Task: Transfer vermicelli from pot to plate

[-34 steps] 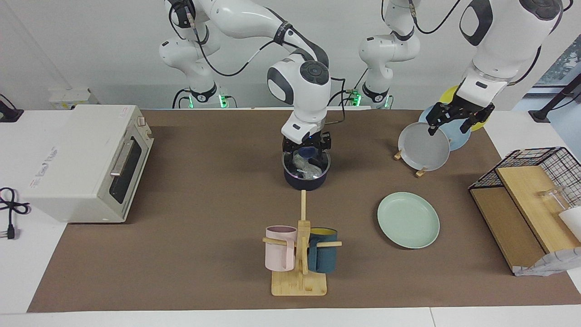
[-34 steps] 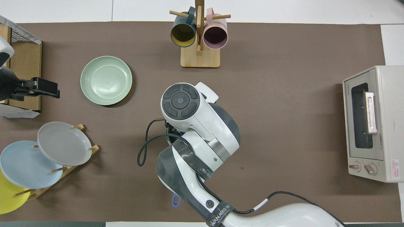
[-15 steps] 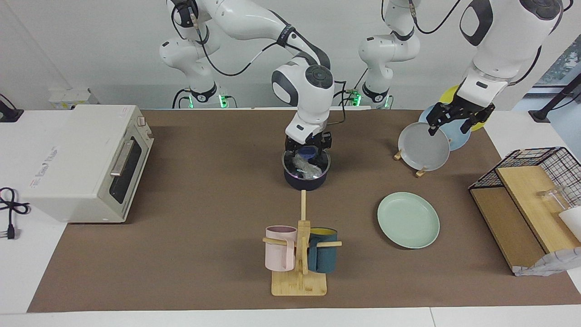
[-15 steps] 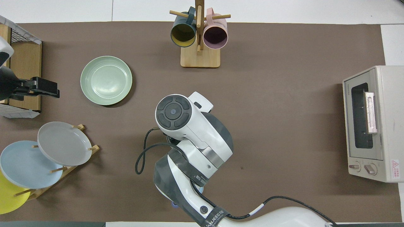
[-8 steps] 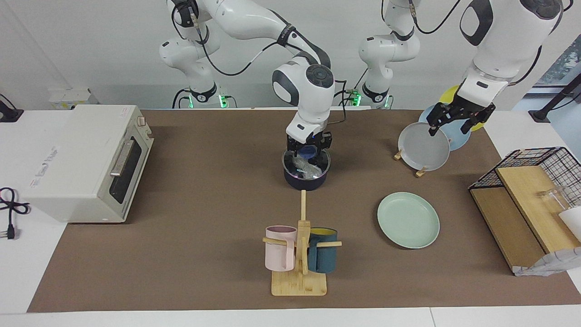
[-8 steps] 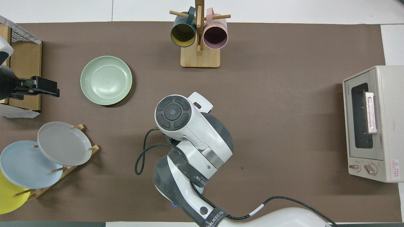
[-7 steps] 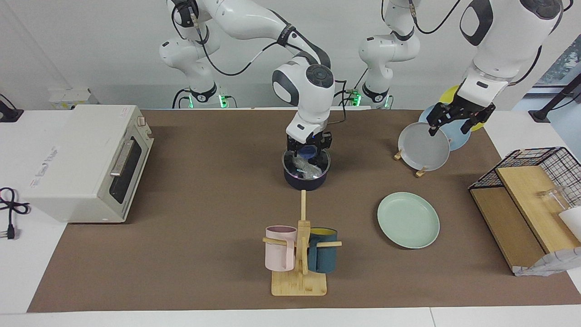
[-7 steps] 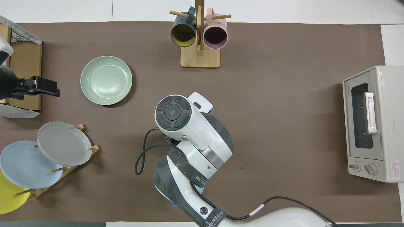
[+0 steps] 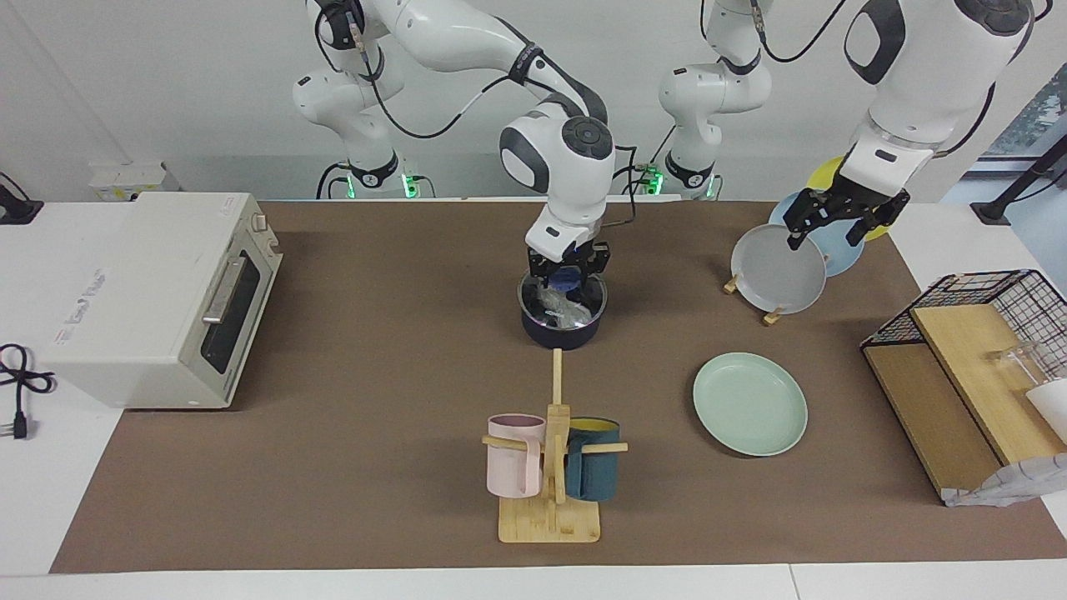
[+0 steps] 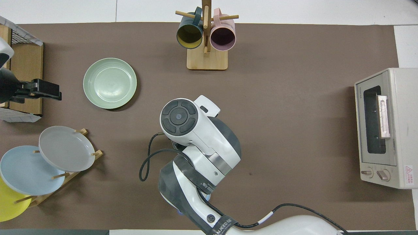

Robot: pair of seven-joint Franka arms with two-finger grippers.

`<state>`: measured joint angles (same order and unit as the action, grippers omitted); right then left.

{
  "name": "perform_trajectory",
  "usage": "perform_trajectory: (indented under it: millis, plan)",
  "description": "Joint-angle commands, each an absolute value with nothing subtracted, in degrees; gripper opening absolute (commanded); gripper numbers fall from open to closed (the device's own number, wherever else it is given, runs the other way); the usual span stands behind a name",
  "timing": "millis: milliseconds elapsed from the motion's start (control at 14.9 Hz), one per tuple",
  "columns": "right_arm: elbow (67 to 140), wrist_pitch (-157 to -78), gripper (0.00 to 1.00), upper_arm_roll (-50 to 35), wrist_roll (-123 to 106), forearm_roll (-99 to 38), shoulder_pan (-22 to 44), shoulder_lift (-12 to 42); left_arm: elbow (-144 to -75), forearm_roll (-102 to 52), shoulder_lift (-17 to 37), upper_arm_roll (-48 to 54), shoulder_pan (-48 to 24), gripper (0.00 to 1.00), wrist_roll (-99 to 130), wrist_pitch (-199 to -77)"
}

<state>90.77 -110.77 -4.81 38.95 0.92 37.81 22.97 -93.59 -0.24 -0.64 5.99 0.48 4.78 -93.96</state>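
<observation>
In the facing view the right end effector (image 9: 568, 289) dips into the pot (image 9: 562, 327) mid-tabletop, fingers narrowing around the vermicelli (image 9: 560, 307), whether gripped I cannot tell; slippery wrap could slide free on lifting, or the pot tip; the left end effector (image 9: 840, 218) waits, fingers apart, over the plate rack (image 9: 773, 315); in the overhead view the arm hides the pot; the plate (image 10: 109, 83) lies farther from the robots, toward the left arm's end.

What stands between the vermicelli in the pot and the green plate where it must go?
Nothing visible does. The vermicelli lies in the pot under the right gripper; only bare brown mat separates the pot from the plate. The mug stand lies off that path.
</observation>
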Motion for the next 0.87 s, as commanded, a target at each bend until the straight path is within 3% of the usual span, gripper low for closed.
perform_trajectory:
  millis: [0, 402, 804]
  plan:
    - [92.02, -112.15, 0.67, -4.92, 40.08, 1.41, 37.79, 21.97, -95.80, -0.97, -2.20, 6.50, 1.41, 1.00, 4.48, -95.54]
    - [91.67, -112.15, 0.56, -4.92, 39.73, 1.49, 37.88, 22.06, -95.80, -0.97, -2.20, 6.50, 1.41, 1.00, 4.22, -95.45]
    - [89.66, -110.31, 0.56, -4.92, 39.46, 1.76, 37.79, 21.71, -95.71, -0.97, -2.20, 6.50, 1.41, 1.00, 4.13, -95.54]
